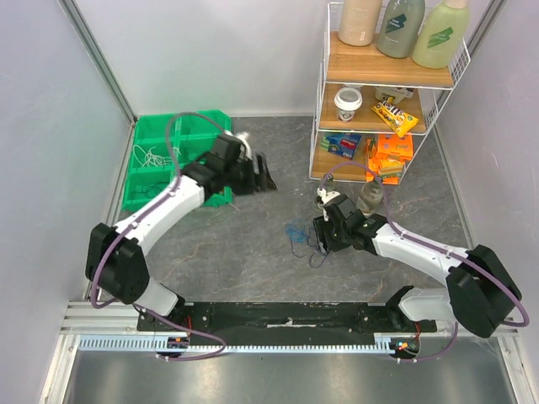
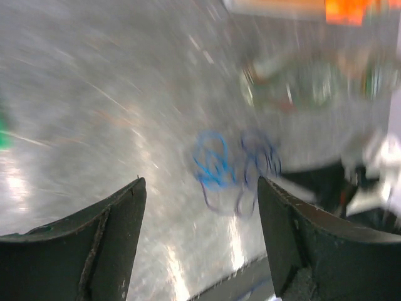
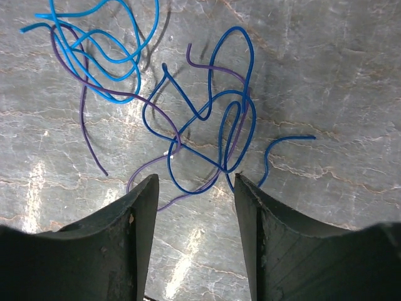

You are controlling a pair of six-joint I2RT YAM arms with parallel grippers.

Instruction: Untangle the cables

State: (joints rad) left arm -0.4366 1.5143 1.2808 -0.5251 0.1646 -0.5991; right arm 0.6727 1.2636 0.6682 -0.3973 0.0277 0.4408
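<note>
Evidently the work centres on the small knot of blue cables (image 1: 300,235) lying loose on the counter (image 1: 253,261), near the right arm and well apart from the green bin (image 1: 139,202) at the back left. The right pincer (image 3: 195,178) hangs low over that knot with its fingers standing apart and nothing between them. Its tips flank the near end of the dark-blue cable (image 3: 202,116), which looks like the stance for picking one strand out of the rest. That cable loops over itself and is crossed by a thin purple wire (image 3: 82,128). The light-blue cable (image 3: 100,53) lies just beside them, and only the purple wire reaches across to it, so that one seems the easier to free. The left pincer (image 2: 200,182) is wide and empty too, moving over bare counter just beside the bin, its camera turned toward the distant blue knot. White cables (image 1: 150,157) lie inside one compartment of the bin, which suggests the bin is where each sorted colour goes. That would explain why the left arm is moving near that spot. The task appears partly done, with the blue and purple strands yet to be separated. A low pinch on a single strand is probably needed next, since a grab across a crossing would likely drag the whole knot along.
</note>
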